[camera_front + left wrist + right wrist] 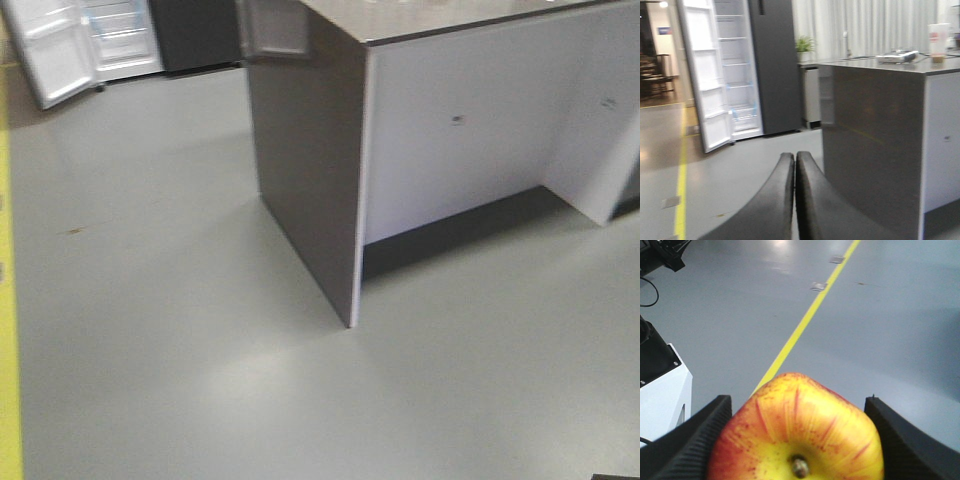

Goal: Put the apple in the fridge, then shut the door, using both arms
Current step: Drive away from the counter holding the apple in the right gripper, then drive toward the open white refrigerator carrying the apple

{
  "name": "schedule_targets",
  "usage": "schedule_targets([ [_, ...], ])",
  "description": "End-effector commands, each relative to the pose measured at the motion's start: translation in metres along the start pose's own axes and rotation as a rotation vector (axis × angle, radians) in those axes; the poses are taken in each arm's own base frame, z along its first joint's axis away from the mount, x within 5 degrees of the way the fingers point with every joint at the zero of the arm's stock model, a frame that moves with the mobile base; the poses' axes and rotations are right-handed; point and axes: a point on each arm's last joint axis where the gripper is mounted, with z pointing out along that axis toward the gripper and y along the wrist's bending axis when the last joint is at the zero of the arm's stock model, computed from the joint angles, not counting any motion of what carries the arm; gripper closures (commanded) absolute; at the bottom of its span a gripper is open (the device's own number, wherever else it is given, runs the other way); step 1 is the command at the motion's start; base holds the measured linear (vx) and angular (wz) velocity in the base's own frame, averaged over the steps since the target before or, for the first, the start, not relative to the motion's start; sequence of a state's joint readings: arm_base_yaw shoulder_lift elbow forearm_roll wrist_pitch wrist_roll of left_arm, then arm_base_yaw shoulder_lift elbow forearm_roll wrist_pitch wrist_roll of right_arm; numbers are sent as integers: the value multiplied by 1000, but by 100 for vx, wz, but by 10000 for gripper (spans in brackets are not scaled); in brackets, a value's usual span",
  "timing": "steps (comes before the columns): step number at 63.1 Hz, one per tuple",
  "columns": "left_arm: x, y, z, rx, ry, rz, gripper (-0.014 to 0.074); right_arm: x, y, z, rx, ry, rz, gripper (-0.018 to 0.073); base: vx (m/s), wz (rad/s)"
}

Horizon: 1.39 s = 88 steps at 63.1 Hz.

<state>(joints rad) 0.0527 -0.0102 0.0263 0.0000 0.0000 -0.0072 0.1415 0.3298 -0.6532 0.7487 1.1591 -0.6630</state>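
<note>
Across the front-facing view, a smooth grey floor (180, 370) fills most of the picture. A yellow line (8, 320) runs along its left edge. A counter (310, 160) with a dark grey side and a pale front panel stands in the upper right half. Far off in the top left corner is the fridge (125, 35), showing its white inside and shelves. The door (52, 55) stands swung wide open towards the camera. This view is slightly blurred, and neither arm shows in it.

From the left wrist view, the left gripper (795, 157) rises from the bottom edge, its two dark fingers pressed together with nothing between them. Beyond it, well apart, the fridge stands open on the left, its door hanging out to the left side. The dark counter is on the right, with a white cup (939, 37) and a flat pale object that is too blurred to name on top. A small green plant (804, 45) sits behind, in front of pale curtains (865, 25).

From the right wrist view, the apple (800, 435) fills the lower middle, red-streaked with a yellow patch, its stem facing the camera. The right gripper (797, 407) holds it, one black ribbed finger touching each side. Behind lies the grey floor with the yellow line crossing it diagonally. A white and black part of the robot (662, 385) is at the left edge.
</note>
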Motion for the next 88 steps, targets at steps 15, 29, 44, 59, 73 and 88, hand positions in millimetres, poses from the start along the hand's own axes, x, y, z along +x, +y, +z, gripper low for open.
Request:
schedule_targets([
  [15,-1,0,-1,4,-71,-10,603,-12,1,-3,-6,-77,9,190,-1,53],
  [29,-1,0,-1,4,-71,-10,603,-12,1,-3,-6,-77,9,190,0,41],
  [44,-1,0,-1,4,-71,-10,603,-12,1,-3,-6,-77,9,190,2,30],
  [59,-1,0,-1,4,-71,-10,603,-12,1,-3,-6,-77,9,190,4,22],
  [73,-1,0,-1,4,-71,-10,603,-12,1,-3,-6,-77,9,190,6,23],
  [88,-1,0,-1,4,-71,-10,603,-12,1,-3,-6,-77,9,190,7,22],
])
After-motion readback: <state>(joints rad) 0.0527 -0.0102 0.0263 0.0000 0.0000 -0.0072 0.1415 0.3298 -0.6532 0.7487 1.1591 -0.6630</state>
